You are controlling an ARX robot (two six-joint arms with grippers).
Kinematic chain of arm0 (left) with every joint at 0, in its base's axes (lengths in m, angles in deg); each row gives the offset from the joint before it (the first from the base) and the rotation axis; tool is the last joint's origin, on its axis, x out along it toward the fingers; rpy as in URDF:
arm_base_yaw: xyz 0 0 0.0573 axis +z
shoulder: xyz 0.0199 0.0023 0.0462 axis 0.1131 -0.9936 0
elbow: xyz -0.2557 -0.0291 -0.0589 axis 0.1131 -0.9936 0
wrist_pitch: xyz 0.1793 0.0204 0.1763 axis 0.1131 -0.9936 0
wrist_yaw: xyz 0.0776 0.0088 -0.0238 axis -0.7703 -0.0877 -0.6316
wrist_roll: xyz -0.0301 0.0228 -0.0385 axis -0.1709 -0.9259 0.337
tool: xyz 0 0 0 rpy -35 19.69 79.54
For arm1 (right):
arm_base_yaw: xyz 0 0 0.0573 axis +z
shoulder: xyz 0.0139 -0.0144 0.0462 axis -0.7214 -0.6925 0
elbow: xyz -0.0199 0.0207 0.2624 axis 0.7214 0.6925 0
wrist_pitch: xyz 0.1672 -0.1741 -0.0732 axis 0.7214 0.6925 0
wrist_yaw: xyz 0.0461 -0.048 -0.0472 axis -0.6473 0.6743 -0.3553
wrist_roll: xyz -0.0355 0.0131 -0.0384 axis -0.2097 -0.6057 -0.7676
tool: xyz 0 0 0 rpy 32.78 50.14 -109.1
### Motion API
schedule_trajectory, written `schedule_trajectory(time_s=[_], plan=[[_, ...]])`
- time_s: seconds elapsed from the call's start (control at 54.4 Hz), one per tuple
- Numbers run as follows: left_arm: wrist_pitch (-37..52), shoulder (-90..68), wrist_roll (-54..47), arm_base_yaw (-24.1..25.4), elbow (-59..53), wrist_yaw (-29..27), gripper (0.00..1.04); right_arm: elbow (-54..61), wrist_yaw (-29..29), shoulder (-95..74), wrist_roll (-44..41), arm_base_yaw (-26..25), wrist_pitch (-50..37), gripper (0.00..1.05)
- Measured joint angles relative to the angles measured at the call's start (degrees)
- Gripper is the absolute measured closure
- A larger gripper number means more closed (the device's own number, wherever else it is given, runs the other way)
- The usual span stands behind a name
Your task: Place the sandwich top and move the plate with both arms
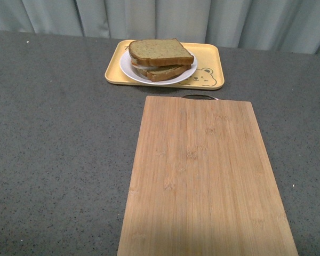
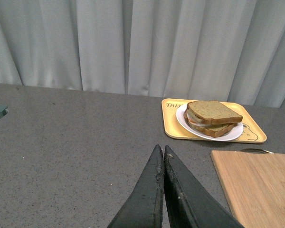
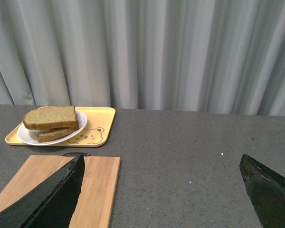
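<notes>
The sandwich top (image 1: 160,51), a speckled tan-brown slice, lies on a stack with another slice below it on the white plate (image 1: 129,72). The plate stands on a yellow tray. The stack also shows in the left wrist view (image 2: 213,112) and the right wrist view (image 3: 51,117). Neither arm shows in the front view. My left gripper (image 2: 160,150) is shut and empty, over the grey table, well short of the plate. My right gripper (image 3: 161,161) is open wide and empty, over the table to the right of the board, far from the plate.
The yellow tray with a bear drawing (image 1: 209,64) sits at the table's back. A large bamboo cutting board (image 1: 202,176) with a metal handle loop lies in front of it. Grey curtains hang behind the grey table (image 1: 53,138).
</notes>
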Motion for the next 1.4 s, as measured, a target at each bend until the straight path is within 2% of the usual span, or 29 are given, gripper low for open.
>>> schedule_trajectory(time_s=[0.055, 0.129, 0.257, 0.331, 0.552, 0.68, 0.772, 1.397], plan=[[-0.63, 0.66, 0.00, 0.00, 0.00, 0.00, 1.01, 0.00, 0.00, 0.00, 0.00, 0.00, 0.00, 0.09], [-9.94, 8.24, -0.02, 0.00, 0.00, 0.00, 1.01, 0.00, 0.02, 0.00, 0.00, 0.00, 0.00, 0.09], [-10.69, 10.32, -0.02, 0.00, 0.00, 0.00, 1.01, 0.00, 0.00, 0.00, 0.00, 0.00, 0.00, 0.09], [-10.71, 10.34, -0.02, 0.00, 0.00, 0.00, 0.86, 0.00, 0.00, 0.00, 0.00, 0.00, 0.00, 0.09], [-10.69, 10.40, -0.02, 0.00, 0.00, 0.00, 0.52, 0.00, 0.00, 0.00, 0.00, 0.00, 0.00, 0.09], [-10.71, 10.40, -0.02, 0.00, 0.00, 0.00, 0.22, 0.00, 0.00, 0.00, 0.00, 0.00, 0.00, 0.09], [-10.69, 10.40, -0.02, 0.00, 0.00, 0.00, 0.06, 0.00, 0.00, 0.00, 0.00, 0.00, 0.00, 0.09], [-10.69, 10.40, -0.07, 0.00, 0.00, 0.00, 0.07, 0.00, 0.00, 0.00, 0.00, 0.00, 0.00, 0.09]])
